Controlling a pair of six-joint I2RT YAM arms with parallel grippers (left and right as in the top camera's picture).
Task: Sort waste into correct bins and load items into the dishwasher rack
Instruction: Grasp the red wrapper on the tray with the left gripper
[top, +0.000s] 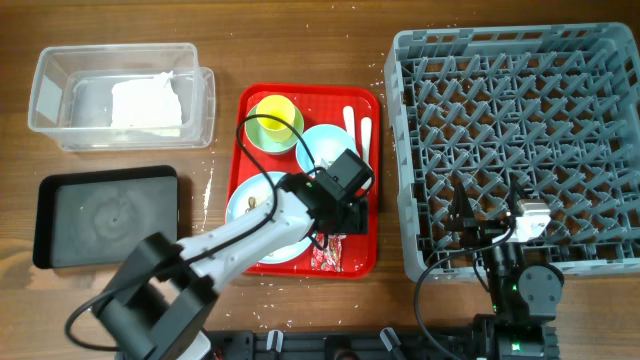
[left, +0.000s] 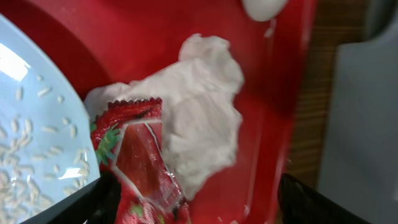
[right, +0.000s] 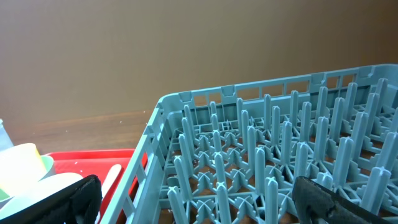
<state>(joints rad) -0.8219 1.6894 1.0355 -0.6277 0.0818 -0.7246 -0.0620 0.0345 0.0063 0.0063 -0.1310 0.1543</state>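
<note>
My left gripper (top: 345, 212) (left: 199, 210) is open, low over the red serving tray's front right part. Between and just ahead of its fingers lie a crumpled white napkin (left: 202, 106) and the red snack wrapper (left: 140, 158) (top: 328, 256). The light blue plate (top: 262, 215) (left: 28, 124) with white crumbs and brownish scraps (top: 252, 203) is beside them. The yellow cup (top: 276, 115) sits in the pale green bowl (top: 262, 133), next to the light blue bowl (top: 322, 148) and the white spoon and fork (top: 356, 125). My right gripper (top: 490, 215) (right: 199, 205) is open and empty over the grey rack (top: 520, 150) (right: 261, 149).
The clear tub (top: 60, 70) at the back left holds a white napkin (top: 145, 102). The black tray (top: 105, 215) lies in front of it. The red serving tray (top: 300, 95) (right: 81, 160) is close to the rack's left wall.
</note>
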